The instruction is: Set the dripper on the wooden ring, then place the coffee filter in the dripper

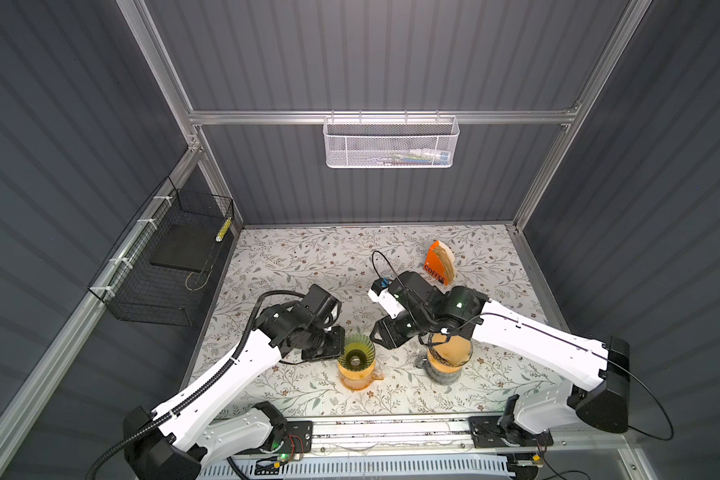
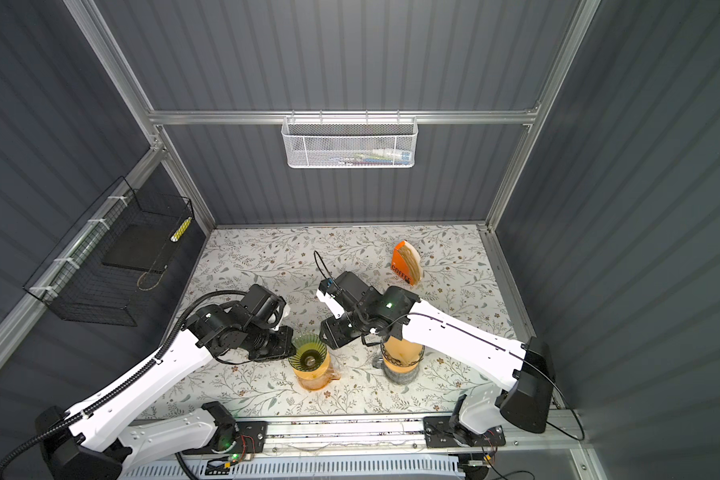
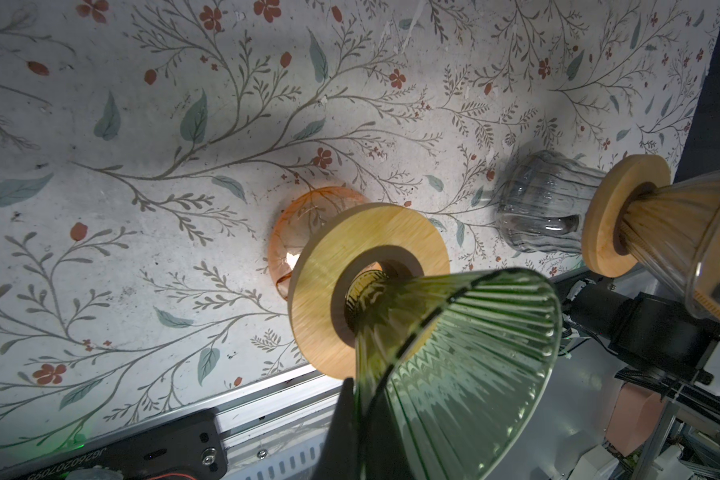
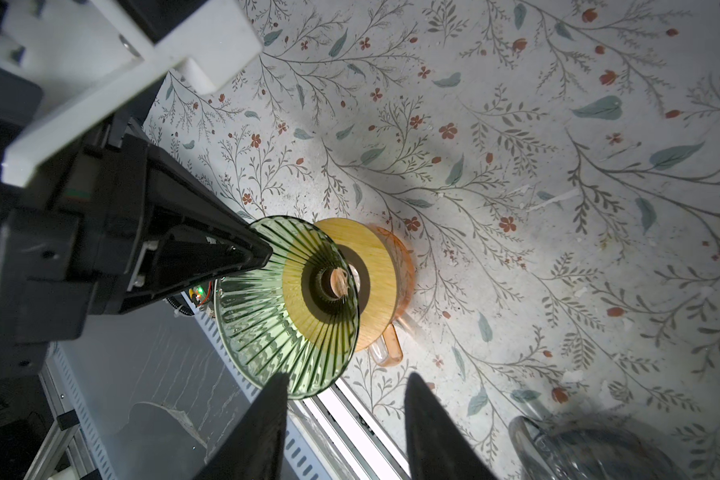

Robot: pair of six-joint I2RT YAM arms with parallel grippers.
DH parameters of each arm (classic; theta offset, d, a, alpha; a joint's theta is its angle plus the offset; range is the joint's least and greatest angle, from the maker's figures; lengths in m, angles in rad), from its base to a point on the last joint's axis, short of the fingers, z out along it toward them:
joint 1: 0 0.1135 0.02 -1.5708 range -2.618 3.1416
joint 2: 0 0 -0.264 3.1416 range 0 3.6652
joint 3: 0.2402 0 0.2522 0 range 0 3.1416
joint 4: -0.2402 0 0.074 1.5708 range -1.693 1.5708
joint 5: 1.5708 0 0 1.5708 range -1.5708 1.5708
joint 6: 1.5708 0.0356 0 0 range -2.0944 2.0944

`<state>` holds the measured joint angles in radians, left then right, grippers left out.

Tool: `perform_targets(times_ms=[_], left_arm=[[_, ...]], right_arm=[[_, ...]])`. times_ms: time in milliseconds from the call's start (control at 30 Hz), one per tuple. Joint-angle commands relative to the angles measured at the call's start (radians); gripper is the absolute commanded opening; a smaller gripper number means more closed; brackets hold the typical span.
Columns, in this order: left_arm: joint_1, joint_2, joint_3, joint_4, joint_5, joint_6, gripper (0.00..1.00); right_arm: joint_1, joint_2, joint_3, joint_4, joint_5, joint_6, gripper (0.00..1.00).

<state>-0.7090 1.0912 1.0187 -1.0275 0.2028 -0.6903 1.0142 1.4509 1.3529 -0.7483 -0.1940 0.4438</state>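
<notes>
Grey ribbed walls (image 1: pixel 391 62) enclose a floral worktop (image 1: pixel 300 266). A black wire basket (image 1: pixel 159 266) hangs left, a white mesh basket (image 1: pixel 391 145) behind. The left gripper (image 4: pixel 260 253) pinches the green dripper (image 1: pixel 356 355) near the front; the right gripper (image 4: pixel 348 378) gapes empty. The coffee filters (image 1: pixel 447 259) stand back right.

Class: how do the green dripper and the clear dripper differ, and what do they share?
The green dripper is empty, on an orange cup, its rim pinched by the left gripper. The clear dripper seems lined with tan paper, on a grey cup, ungripped. Both have wooden rings.
</notes>
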Motion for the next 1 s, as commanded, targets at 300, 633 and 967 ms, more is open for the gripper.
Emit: perform_targets(times_ms=[300, 633, 967], left_arm=[[-0.003, -0.010, -0.037, 0.008, 0.009, -0.011, 0.00], [-0.003, -0.013, -0.068, 0.055, 0.009, -0.022, 0.00], [-0.003, -0.010, -0.087, 0.072, 0.014, -0.026, 0.00]], right_arm=[[0.017, 0.059, -0.029, 0.004, 0.026, -0.012, 0.38], [0.023, 0.080, -0.041, 0.021, 0.011, -0.007, 0.35], [0.030, 0.100, -0.050, 0.037, -0.001, 0.000, 0.30]])
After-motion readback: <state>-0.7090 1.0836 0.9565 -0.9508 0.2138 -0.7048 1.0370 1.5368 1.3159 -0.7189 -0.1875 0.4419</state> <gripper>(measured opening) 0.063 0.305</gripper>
